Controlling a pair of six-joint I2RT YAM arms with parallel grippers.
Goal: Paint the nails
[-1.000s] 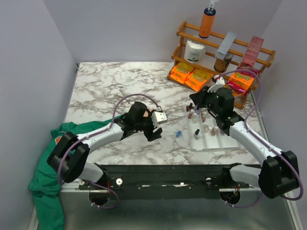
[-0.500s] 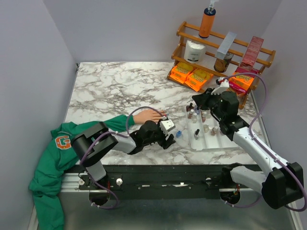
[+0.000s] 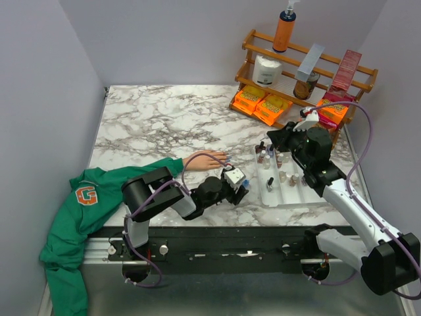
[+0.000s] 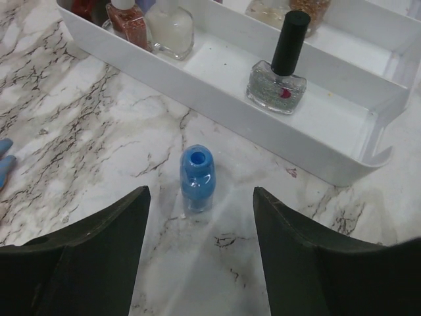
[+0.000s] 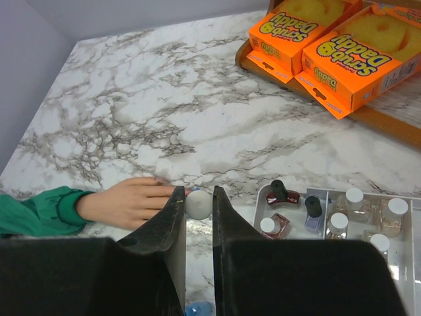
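Note:
The peach fake hand (image 3: 205, 160) with a green sleeve (image 3: 105, 187) lies palm down near the table's front. Two bluish nails (image 4: 4, 158) show at the left edge of the left wrist view. My left gripper (image 3: 237, 180) is open and low over the table. An uncapped blue polish bottle (image 4: 197, 171) stands just ahead of its fingertips (image 4: 135, 201). My right gripper (image 3: 273, 141) is shut on a white round brush cap (image 5: 198, 205) and hovers near the tray's back left corner. The brush itself is hidden.
A white tray (image 3: 289, 195) of several small polish bottles sits right of the blue bottle, with a clear glitter bottle (image 4: 277, 82) nearest it. A wooden rack (image 3: 342, 72) and orange sponge boxes (image 3: 263, 104) stand at the back right.
My left arm has swung down and right, uncovering the fake hand, and its open gripper now sits by the blue bottle. My right gripper shifted slightly right with the cap.

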